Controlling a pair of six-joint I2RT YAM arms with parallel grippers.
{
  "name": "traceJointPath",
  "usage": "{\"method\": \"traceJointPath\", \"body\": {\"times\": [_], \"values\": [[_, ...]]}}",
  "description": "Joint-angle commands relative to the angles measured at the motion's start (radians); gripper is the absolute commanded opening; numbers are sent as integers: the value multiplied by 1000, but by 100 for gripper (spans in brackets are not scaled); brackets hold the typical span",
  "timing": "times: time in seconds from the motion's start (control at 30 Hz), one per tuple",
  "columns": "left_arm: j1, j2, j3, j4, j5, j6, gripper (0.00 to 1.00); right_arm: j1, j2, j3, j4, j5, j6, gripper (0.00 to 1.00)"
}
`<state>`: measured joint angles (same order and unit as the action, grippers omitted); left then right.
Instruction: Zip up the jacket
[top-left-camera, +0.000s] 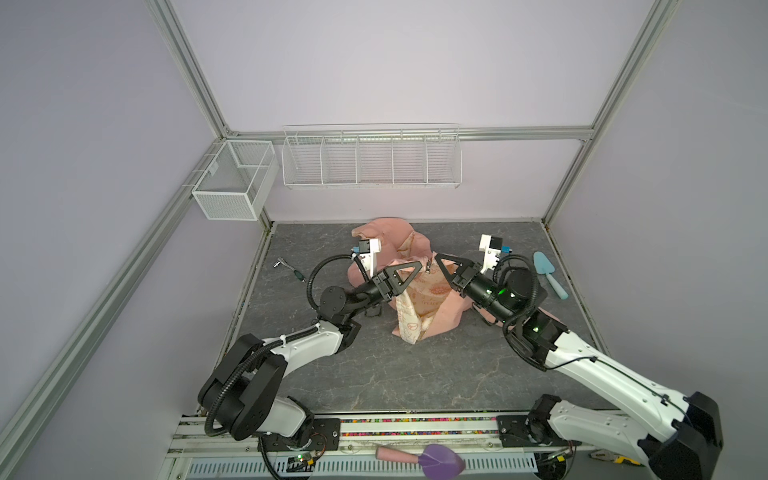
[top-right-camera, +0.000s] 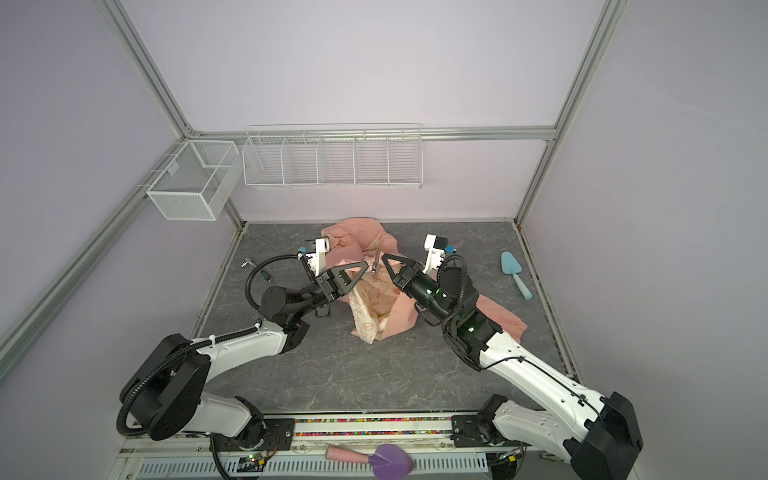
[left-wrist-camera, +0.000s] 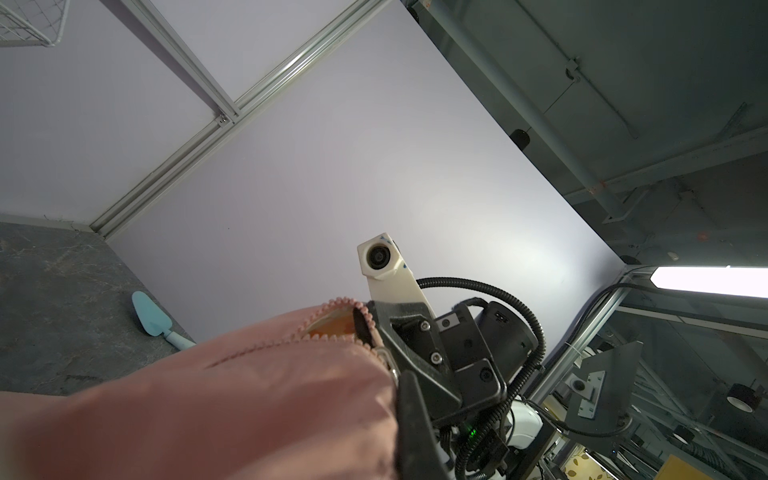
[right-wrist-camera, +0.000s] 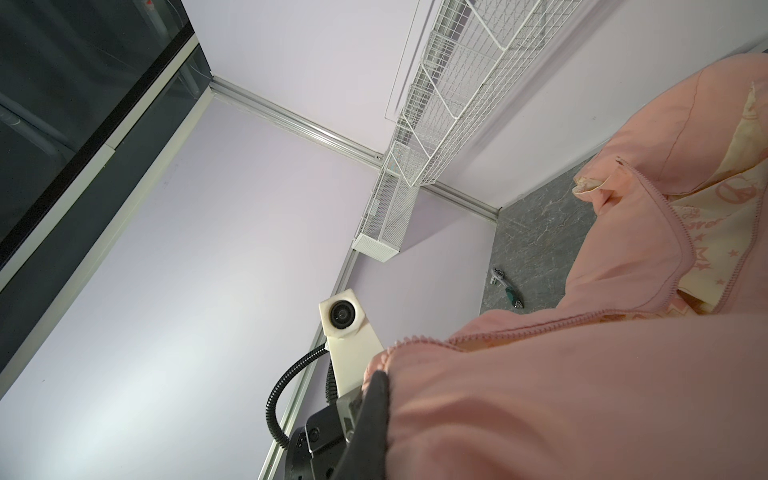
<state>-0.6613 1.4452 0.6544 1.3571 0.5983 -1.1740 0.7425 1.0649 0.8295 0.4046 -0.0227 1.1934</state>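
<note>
The salmon-pink jacket (top-left-camera: 384, 237) (top-right-camera: 353, 239) lies bunched at the middle back of the table, unzipped, its cream patterned lining (top-left-camera: 424, 291) showing. Its two front edges are raised off the table between the arms. My left gripper (top-left-camera: 424, 266) (top-right-camera: 368, 267) is shut on one zip edge. My right gripper (top-left-camera: 437, 257) (top-right-camera: 384, 257) is shut on the other, tips almost touching. A small dark zip slider (top-right-camera: 375, 266) hangs between them. In the left wrist view pink cloth (left-wrist-camera: 249, 395) covers the jaws beside one black finger (left-wrist-camera: 415, 415). The right wrist view shows the open toothed edges (right-wrist-camera: 665, 208).
A light blue trowel (top-left-camera: 548, 270) lies at the right side of the table. A small metal tool (top-left-camera: 291, 270) lies at the left. White wire baskets (top-left-camera: 232, 183) (top-left-camera: 370, 158) hang on the back wall. A purple scoop (top-left-camera: 428, 457) rests on the front rail.
</note>
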Motion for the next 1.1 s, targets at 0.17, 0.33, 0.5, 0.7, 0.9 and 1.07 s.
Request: {"method": "traceJointPath", "body": {"times": [0.17, 0.33, 0.5, 0.7, 0.9, 1.07], "values": [[1, -27, -6, 59, -8, 6, 0, 14, 20, 37, 17, -3, 5, 6], [2, -23, -6, 59, -8, 5, 0, 15, 14, 38, 23, -2, 0, 6], [2, -22, -9, 59, -10, 6, 0, 17, -2, 29, 15, 15, -1, 6], [1, -23, -10, 60, -12, 8, 0, 19, -21, 13, 2, 39, 5, 6], [1, -24, -10, 59, -13, 8, 0, 20, -16, 22, 8, 29, 2, 6], [1, -26, -9, 59, -13, 6, 0, 25, -3, 33, 8, 23, 0, 6]]}}
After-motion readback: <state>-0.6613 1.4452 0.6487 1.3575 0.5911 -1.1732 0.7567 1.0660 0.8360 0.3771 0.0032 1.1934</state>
